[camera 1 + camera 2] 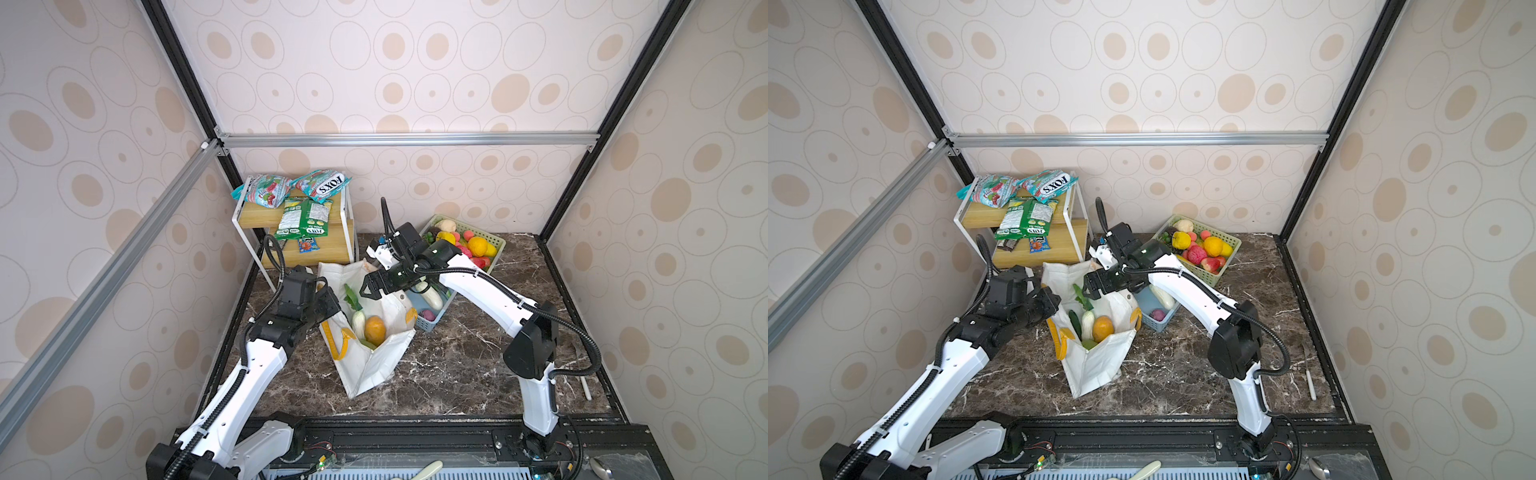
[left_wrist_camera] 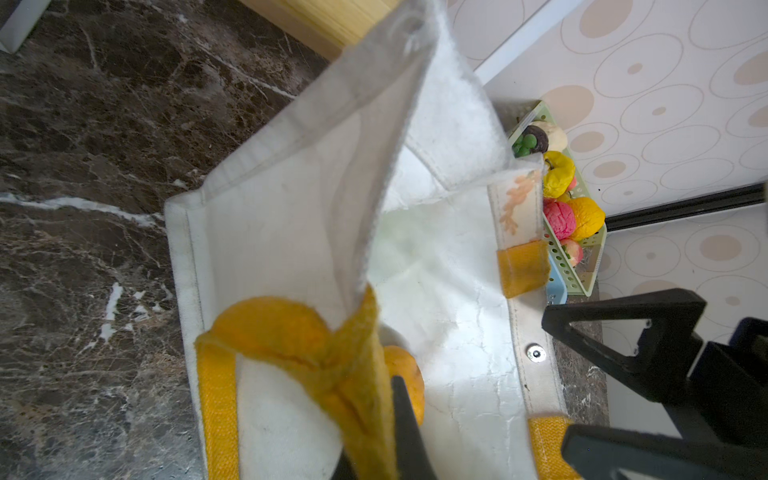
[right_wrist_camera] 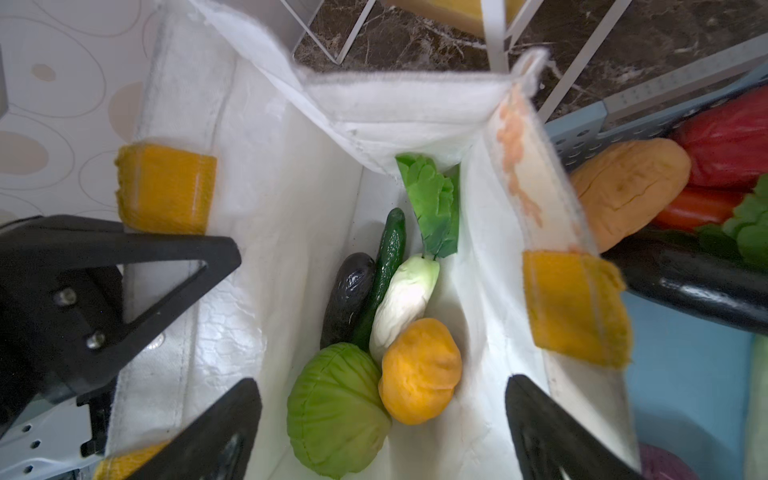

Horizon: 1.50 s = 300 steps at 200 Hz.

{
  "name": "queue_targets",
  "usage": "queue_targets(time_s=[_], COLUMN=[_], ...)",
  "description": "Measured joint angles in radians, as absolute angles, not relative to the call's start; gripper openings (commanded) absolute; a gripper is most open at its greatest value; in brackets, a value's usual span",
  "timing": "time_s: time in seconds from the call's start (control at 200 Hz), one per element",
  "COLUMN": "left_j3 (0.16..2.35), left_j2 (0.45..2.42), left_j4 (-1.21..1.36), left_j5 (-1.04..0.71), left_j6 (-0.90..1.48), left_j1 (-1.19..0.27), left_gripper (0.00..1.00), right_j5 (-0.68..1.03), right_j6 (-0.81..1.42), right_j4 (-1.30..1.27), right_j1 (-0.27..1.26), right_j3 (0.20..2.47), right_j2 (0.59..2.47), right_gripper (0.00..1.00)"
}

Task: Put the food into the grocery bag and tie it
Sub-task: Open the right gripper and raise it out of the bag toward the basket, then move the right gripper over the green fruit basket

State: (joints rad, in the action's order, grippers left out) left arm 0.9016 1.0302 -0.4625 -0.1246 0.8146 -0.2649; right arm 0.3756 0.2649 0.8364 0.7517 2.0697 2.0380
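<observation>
left gripper (image 1: 329, 302) pressed together on yellow handle (image 2: 291, 328) of grocery bag (image 1: 374, 365) | right gripper (image 1: 370, 291) spread wide above the bag mouth | 5 food pieces (image 3: 419, 370) inside

**Left gripper (image 1: 330, 304) clamped, right gripper (image 1: 369, 289) spread above the bag (image 1: 370, 365)**

The left arm comes in low from the bag's left side with its elbow bent. Its fingers are pinched tight on the bag's left rim. The right arm stretches across from the bag's right side, forearm nearly level and wrist tipped down. Its jaws stand wide apart and empty over the bag's mouth.
</observation>
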Motion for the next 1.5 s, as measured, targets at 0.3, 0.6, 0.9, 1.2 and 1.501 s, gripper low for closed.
queue_targets(time_s=[0.3,0.6,0.9,1.2,1.501], left_j3=[0.902,0.902,0.900,0.896,0.896], left_j2=[1.039,1.044,1.043,1.041,1.040], left_j4=[-0.456,-0.451,-0.448,-0.442,-0.441], left_j5=[-0.125,-0.126,-0.125,-0.125,-0.129], left_j6=[0.814,0.813,0.807,0.797,0.790], left_j1=[-0.265,-0.265,-0.265,-0.265,-0.265], left_gripper=[0.00,0.00,0.00,0.00,0.00], right_j5=[0.364,0.274,0.143,0.053,-0.030], right_j6=[0.307,0.361,0.376,0.360,0.327], right_j4=[0.822,0.781,0.787,0.805,0.851], right_j1=[0.703,0.533,0.344,0.243,0.210], right_j3=[2.098,2.007,1.946,1.961,2.030], right_j2=[2.036,1.982,1.975,2.045,2.145], right_gripper=[0.93,0.91,0.93,0.92,0.88])
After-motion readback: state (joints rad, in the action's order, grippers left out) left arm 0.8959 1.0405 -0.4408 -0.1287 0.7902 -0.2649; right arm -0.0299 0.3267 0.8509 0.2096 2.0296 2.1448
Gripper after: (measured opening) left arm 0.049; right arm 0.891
